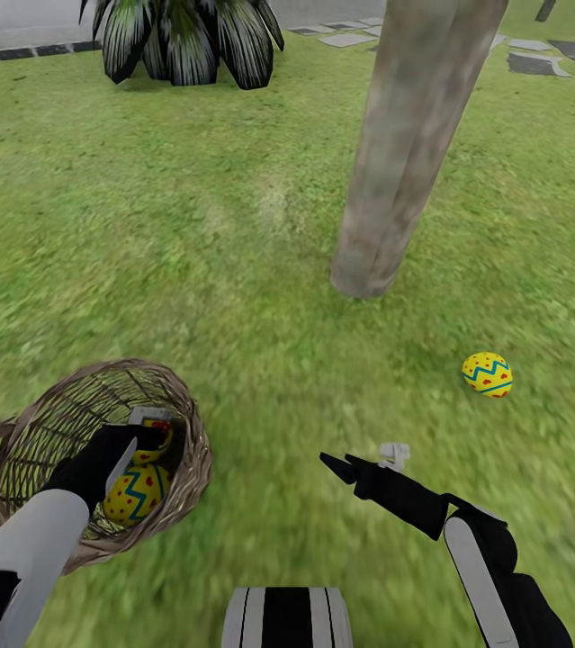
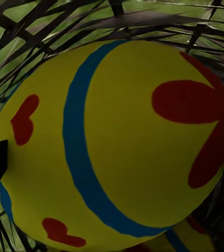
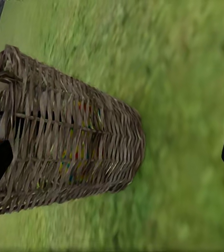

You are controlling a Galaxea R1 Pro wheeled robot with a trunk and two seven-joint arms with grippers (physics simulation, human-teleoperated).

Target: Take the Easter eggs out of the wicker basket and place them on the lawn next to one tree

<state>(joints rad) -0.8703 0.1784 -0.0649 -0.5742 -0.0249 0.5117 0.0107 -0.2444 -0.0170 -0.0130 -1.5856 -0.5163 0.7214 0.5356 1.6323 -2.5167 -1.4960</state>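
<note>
— Where are the eggs?

— Two sit inside the wicker basket [image 1: 179,423], which stands upright on the lawn [image 1: 188,225] at my near left. The larger one showing, the lower egg [image 1: 134,495], is just beside my left gripper [image 1: 148,430]; the upper egg [image 1: 161,438] is right at its fingertips. Through the left wrist camera an egg [image 2: 128,142] crowds the lens, wicker strands behind it.

— Are the left jaws pinching it?

— I cannot tell; they are down among the eggs and partly hidden.

— And the third?

— The loose egg [image 1: 487,373] lies on the grass to my right, near the tree trunk [image 1: 404,162] but not touching it, ahead of my right gripper [image 1: 363,459].

— The right jaws?

— Spread, nothing between them, over bare grass. Its wrist camera looks at the basket's woven side [image 3: 75,147], colours showing through the weave.

— Beyond that?

— A spiky plant [image 1: 188,40] and grey paving stones [image 1: 539,58] at the far edge.
</note>
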